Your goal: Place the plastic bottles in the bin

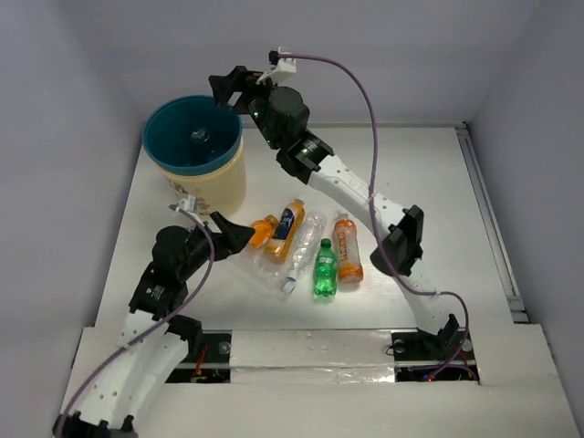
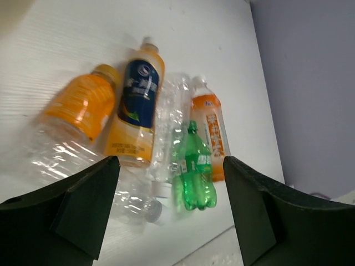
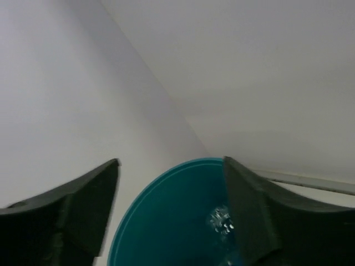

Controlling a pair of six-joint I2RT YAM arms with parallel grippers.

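The bin (image 1: 222, 187) stands at the table's far left, with a clear bottle (image 1: 199, 137) lying inside it. My right gripper (image 1: 228, 88) hangs open and empty over the bin's far rim. Its wrist view looks down into the teal inside (image 3: 177, 221) at that bottle (image 3: 222, 219). Several bottles lie bunched mid-table: an orange one (image 1: 265, 228), an orange one with a blue label (image 1: 288, 228), a clear one (image 1: 307, 239), a green one (image 1: 326, 270), an orange one (image 1: 347, 246) and a crushed clear one (image 1: 259, 265). My left gripper (image 1: 234, 234) is open and empty just left of the pile.
In the left wrist view the pile lies ahead of the open jaws: the green bottle (image 2: 195, 172), the blue-labelled bottle (image 2: 136, 105), the orange bottle (image 2: 83, 105). The table's raised front edge (image 1: 301, 347) runs between the arm bases. White walls enclose the table.
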